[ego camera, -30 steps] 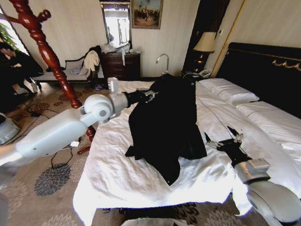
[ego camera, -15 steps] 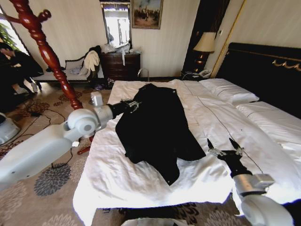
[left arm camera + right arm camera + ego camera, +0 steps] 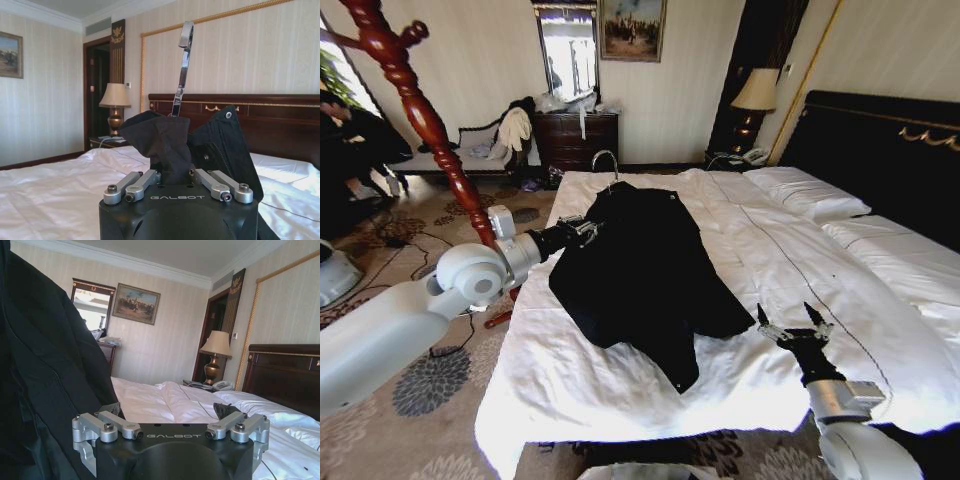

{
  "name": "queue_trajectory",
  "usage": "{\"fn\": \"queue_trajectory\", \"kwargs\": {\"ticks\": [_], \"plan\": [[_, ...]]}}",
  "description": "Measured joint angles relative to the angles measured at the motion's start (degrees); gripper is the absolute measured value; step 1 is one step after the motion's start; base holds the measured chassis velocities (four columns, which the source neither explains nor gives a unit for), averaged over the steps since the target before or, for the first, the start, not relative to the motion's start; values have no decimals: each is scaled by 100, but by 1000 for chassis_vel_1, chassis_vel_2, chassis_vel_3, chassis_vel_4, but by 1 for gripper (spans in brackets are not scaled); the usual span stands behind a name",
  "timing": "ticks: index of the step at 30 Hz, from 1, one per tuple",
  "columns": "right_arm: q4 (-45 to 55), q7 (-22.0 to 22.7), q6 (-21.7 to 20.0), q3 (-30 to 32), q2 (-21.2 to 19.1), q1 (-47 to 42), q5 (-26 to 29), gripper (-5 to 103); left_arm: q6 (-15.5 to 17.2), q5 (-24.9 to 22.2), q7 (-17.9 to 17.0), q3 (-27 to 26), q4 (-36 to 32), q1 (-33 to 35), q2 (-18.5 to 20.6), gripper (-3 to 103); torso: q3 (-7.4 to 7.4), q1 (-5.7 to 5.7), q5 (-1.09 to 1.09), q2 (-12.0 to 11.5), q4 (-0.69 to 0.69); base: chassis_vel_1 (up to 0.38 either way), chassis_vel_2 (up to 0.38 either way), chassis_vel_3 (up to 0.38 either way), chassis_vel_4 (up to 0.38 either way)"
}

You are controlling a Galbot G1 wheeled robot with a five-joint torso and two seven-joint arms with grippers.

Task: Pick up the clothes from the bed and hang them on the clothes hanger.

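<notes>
My left gripper [image 3: 582, 228] pinches the collar of the clothes [image 3: 645, 275], the clothes hanger [image 3: 608, 163] hooked up just beyond; the garment trails from there down the bed [image 3: 790, 260] toward my right gripper [image 3: 790, 328], spread and apart

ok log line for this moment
left gripper: shut on black fabric coat, lifting collar | silver hanger hook above collar | right gripper: open over white bed
</notes>
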Motion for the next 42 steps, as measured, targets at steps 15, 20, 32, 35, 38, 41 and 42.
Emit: {"fn": "queue_trajectory", "kwargs": {"ticks": [15, 20, 32, 35, 38, 41, 42], "plan": [[8, 5, -16, 7, -17, -4, 9, 100, 196, 581, -777, -725, 287, 553, -144, 17, 0, 1, -1, 0, -1, 0, 0, 0, 0], [10, 6, -19, 9, -18, -4, 11, 100, 411, 667, -924, -813, 356, 170, -260, 17, 0, 1, 1, 0, -1, 0, 0, 0, 0], [14, 9, -23, 10, -21, -4, 14, 100, 1214, 942, -1638, -942, 411, -489, -245, 17, 0, 1, 0, -1, 0, 0, 0, 0, 0], [14, 11, -24, 10, -22, -3, 14, 100, 1535, 542, -1989, -728, 556, -1163, -405, 17, 0, 1, 0, 0, -1, 0, 0, 0, 0], [14, 11, -25, 10, -22, -4, 14, 100, 1675, 437, -2075, -643, 654, -1496, -491, 17, 0, 1, 1, 0, -2, 0, 0, 0, 0], [14, 11, -26, 10, -22, -4, 14, 100, 1934, 313, -2216, -517, 824, -1953, -610, 17, 0, 0, 1, -1, -1, 0, 0, 0, 0], [14, 11, -26, 10, -22, -4, 14, 100, 2054, 276, -2294, -423, 923, -2219, -670, 17, 0, 1, 0, -1, 0, 0, 0, 0, 0]]}}
